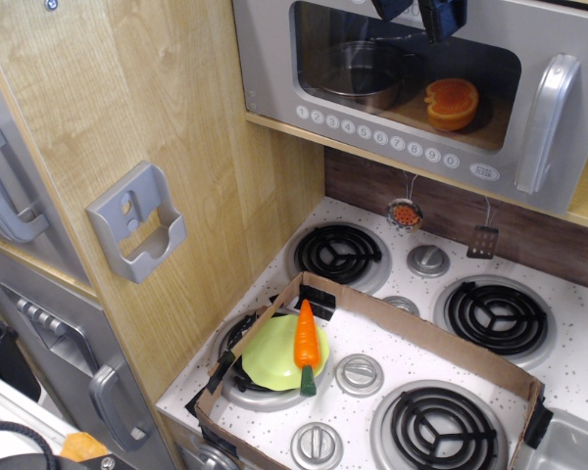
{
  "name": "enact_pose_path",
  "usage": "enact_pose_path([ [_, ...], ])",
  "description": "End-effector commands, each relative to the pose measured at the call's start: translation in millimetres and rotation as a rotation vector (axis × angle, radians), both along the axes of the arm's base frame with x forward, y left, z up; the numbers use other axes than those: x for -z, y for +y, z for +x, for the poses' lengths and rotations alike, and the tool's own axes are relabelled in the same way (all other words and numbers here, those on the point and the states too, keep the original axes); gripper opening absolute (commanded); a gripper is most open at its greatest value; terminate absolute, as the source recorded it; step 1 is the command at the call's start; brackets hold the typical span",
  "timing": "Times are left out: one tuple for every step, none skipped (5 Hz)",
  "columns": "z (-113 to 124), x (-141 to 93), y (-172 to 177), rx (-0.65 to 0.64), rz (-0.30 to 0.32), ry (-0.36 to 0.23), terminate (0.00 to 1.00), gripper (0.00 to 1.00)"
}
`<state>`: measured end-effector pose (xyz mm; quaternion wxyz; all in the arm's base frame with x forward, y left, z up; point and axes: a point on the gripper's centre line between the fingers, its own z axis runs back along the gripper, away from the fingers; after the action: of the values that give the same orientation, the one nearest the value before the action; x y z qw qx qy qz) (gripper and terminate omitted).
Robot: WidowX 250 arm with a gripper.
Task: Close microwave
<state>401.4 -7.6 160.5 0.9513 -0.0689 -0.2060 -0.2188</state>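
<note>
The microwave (274, 69) sits at the top of the view. Its wide grey door lies flat against the light-wood compartment, with a dark window, a row of round white buttons (372, 137) and a curved grey handle (544, 122) at the right. Through the window I see a metal pot (358, 73) and an orange piece of toy food (451, 103). My gripper (421, 12) is at the top edge, in front of the upper part of the door. Only its dark lower parts show, so its state is unclear.
A toy stove with black burners (338, 253) lies below. A cardboard frame (372, 308) on it holds a green plate (274, 354) with a carrot (306, 338). A grey wall holder (137, 223) and grey doors with handles (0, 186) are at the left.
</note>
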Motion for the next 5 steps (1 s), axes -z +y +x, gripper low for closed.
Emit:
enact_pose_path([
  [5.8,-24.3,-1.9,0.013,0.009,-0.092,0.00,1.00],
  [7.6,-25.2,-3.4,0.010,0.006,-0.092,0.00,1.00],
  [6.1,-26.8,-5.9,0.003,0.008,-0.092,0.00,1.00],
  [6.1,-26.8,-5.9,0.003,0.008,-0.092,0.00,1.00],
  [6.1,-26.8,-5.9,0.003,0.008,-0.092,0.00,1.00],
])
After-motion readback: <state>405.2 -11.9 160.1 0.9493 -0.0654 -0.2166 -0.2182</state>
